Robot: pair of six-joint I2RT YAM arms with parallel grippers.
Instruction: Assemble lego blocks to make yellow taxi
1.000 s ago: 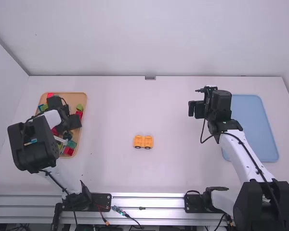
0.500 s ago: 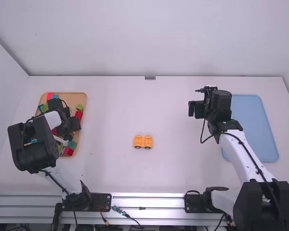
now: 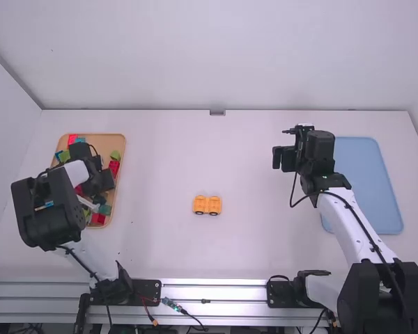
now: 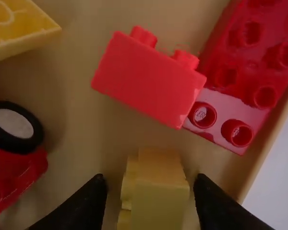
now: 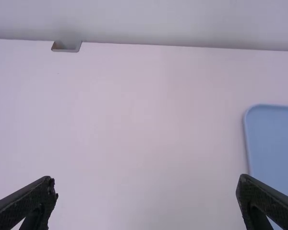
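My left gripper [image 3: 103, 179] is down over the tray of bricks in the high view. In the left wrist view the left gripper [image 4: 149, 189] is open, its fingers on either side of a yellow brick [image 4: 160, 196] with a gap at each side. The orange-yellow wheeled base [image 3: 207, 204] stands on the table's middle. My right gripper [image 3: 277, 157] hangs above the table left of the blue tray; in the right wrist view the right gripper [image 5: 147, 189] is wide open with nothing between its fingers.
The wooden tray [image 3: 122, 149] holds several loose bricks, among them a red brick [image 4: 149, 76], a darker red brick [image 4: 249, 62] and a red wheeled piece [image 4: 14, 163]. A blue tray [image 3: 366, 184] lies at the right, beside the right arm.
Over the wooden tray, my left gripper has shifted slightly toward the left, and bricks near it look slightly displaced. The right arm and the wheeled base have kept still.
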